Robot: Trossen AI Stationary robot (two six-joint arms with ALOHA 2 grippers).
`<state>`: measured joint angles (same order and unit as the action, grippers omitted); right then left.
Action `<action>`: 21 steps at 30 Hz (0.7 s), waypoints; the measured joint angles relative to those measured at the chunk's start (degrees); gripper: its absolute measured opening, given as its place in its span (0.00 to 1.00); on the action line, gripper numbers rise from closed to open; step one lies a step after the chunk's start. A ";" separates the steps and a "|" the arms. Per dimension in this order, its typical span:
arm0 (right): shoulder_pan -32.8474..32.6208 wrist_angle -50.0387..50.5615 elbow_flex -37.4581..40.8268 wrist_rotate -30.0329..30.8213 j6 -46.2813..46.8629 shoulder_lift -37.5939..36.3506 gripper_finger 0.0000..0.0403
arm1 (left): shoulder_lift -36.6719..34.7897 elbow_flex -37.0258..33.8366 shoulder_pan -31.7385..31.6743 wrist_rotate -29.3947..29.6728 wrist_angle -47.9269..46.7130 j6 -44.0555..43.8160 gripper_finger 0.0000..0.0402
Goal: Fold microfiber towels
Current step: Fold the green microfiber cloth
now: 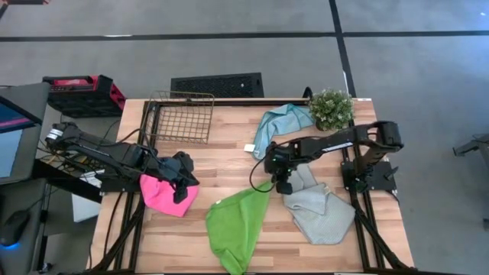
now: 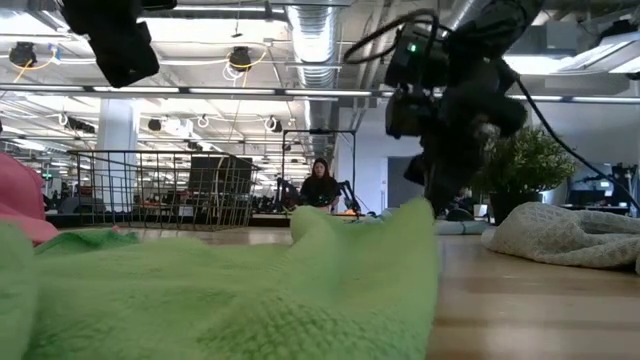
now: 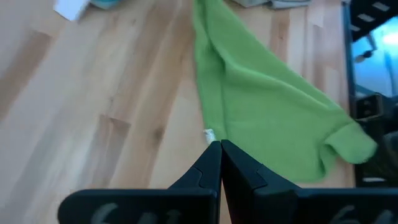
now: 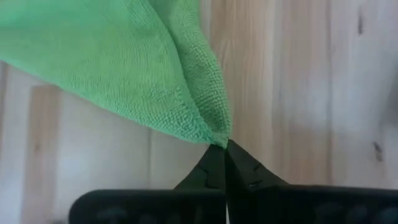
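The right gripper (image 4: 222, 148) has its fingers pinched together on one corner of the green towel (image 1: 235, 227), near the middle of the table just beside the grey towel (image 1: 321, 214). From that corner the green cloth fans out toward the table's front edge, lying loosely bunched. To fold well from here, I judge the corner should be lifted only enough to clear the wood, then carried across to the opposite edge so the layers meet squarely (a high lift would let the cloth swing and twist). The grip looks thin, right at the tip, so it may slip. The left gripper (image 3: 220, 149), fingers closed and seemingly holding nothing, waits above the pink towel (image 1: 164, 195). The teal-blue towel (image 1: 281, 122) lies by the potted plant (image 1: 331, 108).
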<state>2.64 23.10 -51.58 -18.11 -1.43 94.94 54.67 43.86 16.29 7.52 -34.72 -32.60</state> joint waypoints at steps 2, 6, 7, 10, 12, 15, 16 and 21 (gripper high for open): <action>0.08 0.63 -1.02 0.04 0.02 -0.94 0.01 | 1.20 0.02 0.00 0.18 0.01 -0.08 0.00; 0.09 1.26 -2.15 0.17 0.73 -2.36 0.01 | 5.53 -0.02 0.36 -0.83 1.85 -1.27 0.00; 0.11 1.29 -2.51 0.16 1.22 -2.31 0.01 | 6.57 -0.02 0.45 -0.83 2.25 -0.63 0.00; 0.11 2.12 -2.81 0.17 1.59 -2.30 0.01 | 9.54 -0.02 0.44 -1.68 3.59 0.13 0.03; 0.11 2.14 -3.01 0.20 1.63 -1.88 0.01 | 11.52 -0.02 0.45 -3.87 4.25 -0.58 0.06; 0.29 2.42 -3.01 0.20 1.62 -1.88 0.01 | 14.74 -0.02 0.90 -8.26 5.08 -1.23 0.14; 0.44 2.73 -3.01 0.16 1.64 -1.88 0.01 | 15.92 -0.02 1.20 -9.26 5.36 -0.45 0.16; 1.24 2.68 -3.01 0.20 1.92 -1.86 0.01 | 22.56 -0.02 4.19 -11.31 10.56 5.77 0.24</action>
<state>3.88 25.78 -54.59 -17.91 0.49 93.08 77.22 43.83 20.49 -3.79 -24.15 -26.83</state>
